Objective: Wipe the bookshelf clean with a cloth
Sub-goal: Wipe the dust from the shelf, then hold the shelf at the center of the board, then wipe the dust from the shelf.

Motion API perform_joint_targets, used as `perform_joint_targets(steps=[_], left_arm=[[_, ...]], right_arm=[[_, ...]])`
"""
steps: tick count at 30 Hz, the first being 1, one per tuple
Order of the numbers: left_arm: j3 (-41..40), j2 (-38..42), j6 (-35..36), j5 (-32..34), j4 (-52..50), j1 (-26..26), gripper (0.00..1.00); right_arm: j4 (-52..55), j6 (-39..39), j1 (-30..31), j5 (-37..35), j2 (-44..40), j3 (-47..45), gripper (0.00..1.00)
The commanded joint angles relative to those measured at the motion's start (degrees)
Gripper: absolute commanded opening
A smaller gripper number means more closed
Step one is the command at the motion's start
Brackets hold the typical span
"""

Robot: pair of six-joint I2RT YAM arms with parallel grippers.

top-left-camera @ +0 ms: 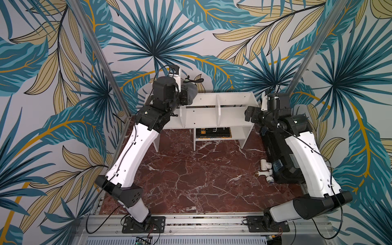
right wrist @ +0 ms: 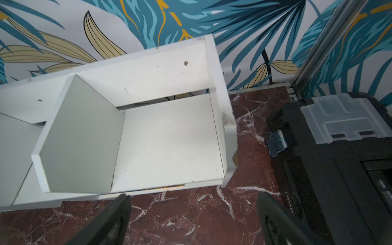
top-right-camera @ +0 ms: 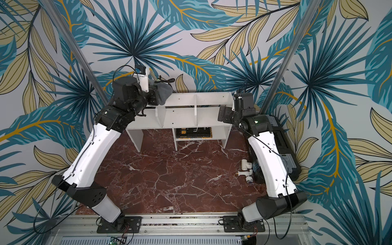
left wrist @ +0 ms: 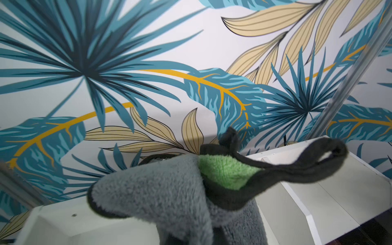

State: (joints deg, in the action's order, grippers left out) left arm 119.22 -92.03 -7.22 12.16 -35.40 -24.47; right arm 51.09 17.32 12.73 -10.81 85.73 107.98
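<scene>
above the left end of the bookshelf (top-left-camera: 203, 118), which stands at the back of the table (top-left-camera: 191, 180) against the wall, your left gripper (top-left-camera: 186, 98) is clamped on the bunched cloth (left wrist: 159, 197), arm bent and raised. you cannot tell whether the rag touches the top edge. your right gripper (right wrist: 193, 212) is held high before the right compartment, jaws wide over marble. the toolbox (right wrist: 339, 169) crowds that side, while bare marble stretches between both arms.
</scene>
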Motion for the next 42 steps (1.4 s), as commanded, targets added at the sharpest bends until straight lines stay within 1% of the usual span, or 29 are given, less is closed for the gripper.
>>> perform_joint_targets(steps=[1, 3, 6, 7, 10, 11, 12, 13, 16, 18, 19, 20, 22, 24, 26, 31, 35, 39, 42], left_arm=[[-5.29, 5.03, -1.96, -0.34, 0.16, 4.67, 0.00], [-9.90, 7.58, -3.43, -1.21, 0.62, 7.71, 0.00], [-16.03, 9.41, -4.70, -3.51, 1.71, 10.31, 0.00], [-17.58, 9.37, -4.64, -4.01, 1.88, 10.40, 0.00], [-23.38, 9.20, -5.52, -5.66, 5.23, 11.00, 0.00], [-24.56, 8.61, -5.73, -5.66, 5.77, 11.02, 0.00], [-25.48, 8.06, -5.92, -5.66, 6.08, 11.09, 0.00], [-26.65, 7.54, -6.13, -7.51, 7.02, 11.11, 0.00], [-29.79, 6.50, -6.77, -8.05, 9.91, 11.20, 0.00], [-30.65, 5.71, -7.77, -8.41, 11.06, 11.21, 0.00], [-30.80, 5.11, -8.48, -9.94, 11.60, 11.13, 0.00], [-30.80, 4.49, -9.38, -11.93, 12.00, 11.07, 0.00], [-31.02, 3.98, -10.83, -14.06, 13.16, 10.33, 0.00], [-31.06, 3.73, -10.85, -13.28, 14.10, 9.08, 0.00], [-30.36, 3.46, -10.44, -11.72, 14.33, 8.29, 0.00], [-26.47, 1.71, -9.28, -6.91, 13.86, 8.35, 0.00], [-23.09, 0.07, -9.65, -3.11, 14.86, 10.09, 0.00], [-21.53, -0.56, -8.41, 0.50, 16.22, 11.34, 0.00], [-23.05, 0.50, -7.16, 2.31, 16.53, 11.77, 0.00]], right_arm=[[2.83, -1.96, -0.58, -3.67, 1.51, 3.54, 0.99], [3.47, -2.49, -1.24, -3.59, 3.25, 5.45, 0.97], [4.63, -2.69, -2.20, -2.83, 6.58, 7.55, 0.87], [4.59, -2.74, -2.35, -2.88, 7.25, 7.61, 0.84], [3.36, -2.36, -3.28, -1.54, 8.51, 7.35, 0.65], [2.88, -2.29, -3.56, -1.13, 8.81, 7.25, 0.61], [2.58, -2.40, -3.72, -0.89, 9.02, 7.15, 0.58], [2.25, -2.69, -3.74, -0.75, 9.31, 7.03, 0.56], [0.11, -4.32, -3.83, -0.25, 9.05, 5.12, 0.47], [-0.98, -5.18, -3.73, 0.01, 8.54, 3.39, 0.34], [-1.37, -5.67, -3.78, 0.24, 8.33, 2.69, 0.27], [-1.66, -5.87, -3.73, 0.25, 8.16, 1.97, 0.16], [-1.85, -6.14, -3.84, 0.07, 7.96, 0.97, 0.06], [-1.75, -6.15, -3.85, 0.25, 7.89, 0.50, 0.00], [-1.76, -6.17, -3.78, 0.62, 7.83, 0.21, 0.00], [-1.93, -6.51, -3.78, 1.39, 7.44, -0.32, 0.00], [-1.90, -6.54, -3.82, 1.71, 7.36, -0.53, 0.00], [-2.66, -6.12, -3.77, 2.28, 6.96, -1.17, 0.00], [-3.27, -5.96, -3.81, 2.72, 6.99, -1.70, 0.00]])
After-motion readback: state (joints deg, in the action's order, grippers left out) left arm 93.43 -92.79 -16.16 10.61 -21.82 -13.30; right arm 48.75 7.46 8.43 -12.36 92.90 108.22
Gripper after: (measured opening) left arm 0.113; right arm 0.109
